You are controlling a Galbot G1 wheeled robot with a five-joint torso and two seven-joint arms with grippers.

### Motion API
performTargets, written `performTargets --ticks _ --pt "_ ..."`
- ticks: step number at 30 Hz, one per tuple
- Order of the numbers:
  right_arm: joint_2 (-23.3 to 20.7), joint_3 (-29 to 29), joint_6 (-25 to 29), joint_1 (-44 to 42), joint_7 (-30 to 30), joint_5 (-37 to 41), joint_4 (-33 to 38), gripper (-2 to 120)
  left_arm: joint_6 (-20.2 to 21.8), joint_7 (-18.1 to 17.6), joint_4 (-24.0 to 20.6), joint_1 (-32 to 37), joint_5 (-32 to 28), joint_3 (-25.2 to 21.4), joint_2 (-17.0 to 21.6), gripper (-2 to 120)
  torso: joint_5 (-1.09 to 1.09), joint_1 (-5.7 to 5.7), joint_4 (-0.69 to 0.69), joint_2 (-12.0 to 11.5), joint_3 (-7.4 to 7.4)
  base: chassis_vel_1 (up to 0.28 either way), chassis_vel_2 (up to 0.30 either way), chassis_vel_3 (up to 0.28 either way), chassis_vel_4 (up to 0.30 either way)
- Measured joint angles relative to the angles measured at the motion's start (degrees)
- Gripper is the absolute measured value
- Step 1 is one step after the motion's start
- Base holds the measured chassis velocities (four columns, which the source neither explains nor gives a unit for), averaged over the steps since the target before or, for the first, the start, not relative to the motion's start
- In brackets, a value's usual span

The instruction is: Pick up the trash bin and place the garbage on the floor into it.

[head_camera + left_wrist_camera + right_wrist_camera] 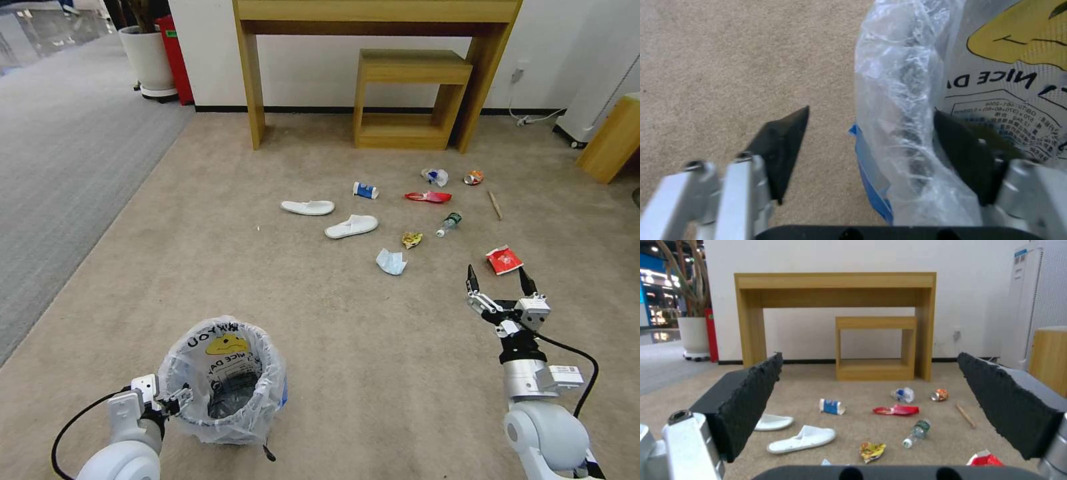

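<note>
Where the beige floor (347,347) lies open before the robot, the garbage counts as follows: two white slippers (308,207) (351,227) side by side; one blue-and-white paper cup (365,191) on its side; one long red wrapper (428,197); one flat red packet (504,259); one clear-and-blue crumpled wrapper (435,176); one crushed orange can (473,177); one small bottle (449,224) lying down; one yellow crumpled wrapper (411,239); one blue face mask (391,262); one wooden stick (495,205).

One trash bin (225,380): small, round, dark, upright on the floor near the robot's left side, well apart from the litter. Liner: clear crinkly bag folded over the rim, black lettering, yellow mark.

Left hand (175,400): at the bin's near-left rim, fingers spread, one inside against the liner and one outside; rim between them, not clamped.

Right hand (500,279): raised over the carpet just short of the flat red packet, fingers wide apart, holding nothing.
</note>
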Motion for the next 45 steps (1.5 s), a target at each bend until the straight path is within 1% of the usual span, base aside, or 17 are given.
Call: performTargets --ticks 2,3,6,8,10,12,15,16,18,23,31,38,43,45 --pt "0.11 -0.13 0.04 0.09 -0.05 -0.12 -0.22 100 -0.03 0.01 0.23 -0.16 -0.08 0.13 -0.11 61 0.00 0.00 0.00 0.00 0.00 0.000 0.000 0.000 0.000" --pt "0.11 -0.13 0.04 0.09 -0.05 -0.12 -0.22 100 -0.03 0.01 0.23 -0.16 -0.08 0.13 -0.11 61 0.00 0.00 0.00 0.00 0.00 0.000 0.000 0.000 0.000" --pt "0.18 -0.21 0.10 0.33 -0.10 -0.16 -0.56 100 -0.15 0.08 0.77 -0.66 -0.10 0.50 -0.30 44 0.00 0.00 0.00 0.00 0.00 0.000 0.000 0.000 0.000" --pt "0.18 -0.21 0.12 0.37 -0.11 -0.17 -0.62 100 -0.19 0.11 0.86 -0.75 -0.10 0.55 -0.32 42 0.00 0.00 0.00 0.00 0.00 0.000 0.000 0.000 0.000" --pt "0.17 -0.21 0.25 0.47 -0.15 -0.17 -0.92 100 -0.32 0.26 1.23 -1.06 -0.08 0.82 -0.44 29 0.01 0.00 0.00 0.00 0.00 0.000 0.000 0.000 0.000" --pt "0.16 -0.20 0.32 0.51 -0.19 -0.19 -1.02 100 -0.32 0.26 1.30 -1.14 -0.08 0.90 -0.47 27 0.01 0.00 0.00 0.00 0.00 0.000 0.000 0.000 0.000" --pt "0.15 -0.19 0.53 0.77 -0.30 -0.29 -1.53 100 -0.41 0.49 1.48 -1.69 -0.45 1.44 -0.59 13 0.02 0.00 0.00 0.00 0.00 0.000 0.000 0.000 0.000" --pt "0.15 -0.19 0.53 0.77 -0.30 -0.29 -1.53 100 -0.41 0.49 1.48 -1.69 -0.45 1.44 -0.59 13 0.02 0.00 0.00 0.00 0.00 0.000 0.000 0.000 0.000" --pt "0.15 -0.19 0.59 0.90 -0.32 -0.31 -1.79 100 -0.46 0.55 1.64 -2.08 -0.66 1.73 -0.73 6 0.02 0.00 0.00 0.00 -0.01 0.000 0.000 0.000 0.000" --pt "0.09 -0.20 0.68 0.89 -0.36 -0.38 -1.92 100 -0.55 0.56 2.18 -2.59 -0.64 2.04 -0.91 6 0.05 -0.01 0.01 0.01 -0.02 0.000 0.000 0.000 0.000" --pt "0.12 -0.32 0.65 0.79 -0.36 -0.41 -1.90 100 -0.69 0.89 2.53 -2.64 0.09 2.13 -1.15 6 0.03 -0.01 0.01 0.02 -0.02 0.000 0.000 0.000 0.000" --pt "0.02 -0.31 0.61 0.45 -0.31 -0.51 -1.85 100 -2.26 3.26 3.46 -2.61 3.04 1.83 -2.40 6 0.03 -0.01 0.01 0.02 -0.01 0.000 0.000 0.000 0.000" --pt "-0.25 -0.19 0.16 0.04 -0.18 -0.06 -1.42 100 -2.53 3.64 3.42 -2.61 3.45 1.73 -2.87 6 0.01 -0.01 0.00 0.01 0.00 0.000 0.000 0.000 0.000" --pt "-0.47 -0.16 -0.06 -0.16 -0.09 0.60 -1.21 100 -2.53 3.67 3.05 -2.54 3.28 1.46 -2.98 6 -0.04 -0.01 -0.01 0.00 0.01 0.000 0.000 0.000 0.000"
